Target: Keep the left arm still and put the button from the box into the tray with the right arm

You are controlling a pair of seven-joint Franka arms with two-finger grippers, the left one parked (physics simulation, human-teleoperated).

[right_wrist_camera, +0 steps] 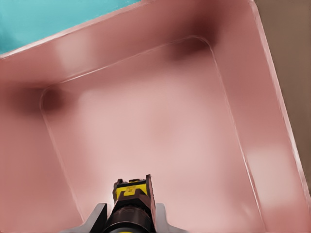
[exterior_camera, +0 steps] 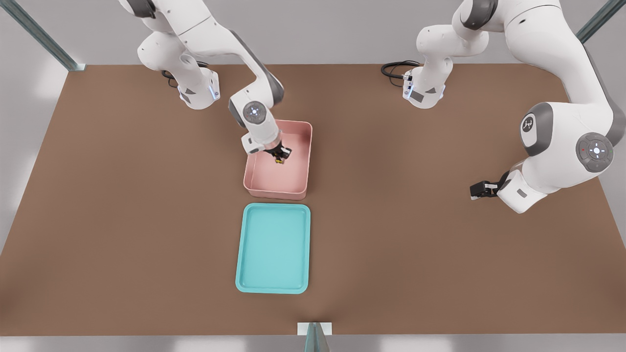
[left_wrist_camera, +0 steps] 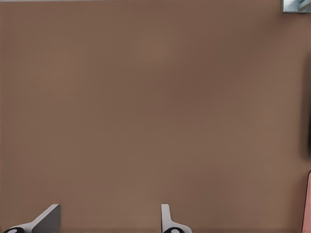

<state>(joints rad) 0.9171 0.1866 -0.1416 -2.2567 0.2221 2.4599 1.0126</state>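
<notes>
Pale pink box (exterior_camera: 274,183) sits mid-table on the brown table (exterior_camera: 440,244), tall walls, rounded corners. Right arm (exterior_camera: 254,112) reaches down into it from the front view's upper left. Its gripper (exterior_camera: 280,155) is inside the box opening, over the floor, nearer the far wall than the near one. Fingers are pressed in on the button (exterior_camera: 279,160), pinching it from both sides. Yellow cap and black body show between the finger tips in the right wrist view: button (right_wrist_camera: 130,194), gripper (right_wrist_camera: 130,213). Whether the button touches the box floor or is lifted off it, cannot tell. The pink floor of the box (right_wrist_camera: 155,131) shows nothing else on it in the wrist view.

Turquoise tray (exterior_camera: 242,254) lies flat just beside the box, on the near side toward the camera in the front view, a narrow strip of table between them. Low rim, long side in line with the box. A corner of the tray (right_wrist_camera: 48,19) shows past the box wall in the right wrist view. Button is in the box, not in the tray.
</notes>
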